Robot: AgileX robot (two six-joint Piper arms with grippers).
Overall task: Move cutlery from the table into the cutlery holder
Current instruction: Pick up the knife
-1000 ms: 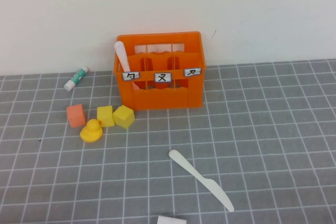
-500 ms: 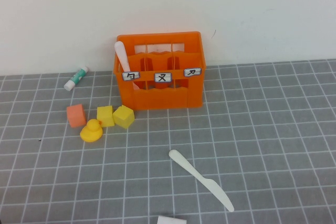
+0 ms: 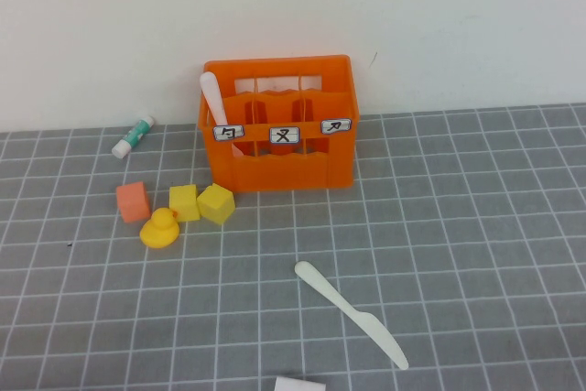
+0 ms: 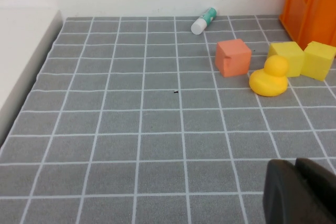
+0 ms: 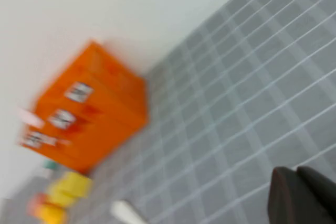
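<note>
Gray tabletop (image 3: pixel 476 217), ruled with thin white lines, runs back to a plain white wall; the orange cutlery holder (image 3: pixel 279 167) stands upright near that wall, its three white labels facing the camera. A pale pink spoon (image 3: pixel 211 96) already stands tilted in the holder's left-hand compartment, its handle above the rim; the cream-white knife (image 3: pixel 350 313) lies flat on the table well in front of the holder, angled with its blade toward the robot's right. To the holder's left lie a glue stick (image 3: pixel 134 135) with a green cap, an orange cube (image 3: pixel 133 200), two yellow cubes (image 3: pixel 201 202) touching each other, and a yellow duck (image 3: pixel 160 228) just in front of them. Neither gripper appears in the high view; the left gripper (image 4: pixel 302 192) shows only as a dark edge over bare table near the duck (it is closed); the right gripper (image 5: pixel 304 195) is likewise a dark corner above the grid, apart from the holder, also closed.
</note>
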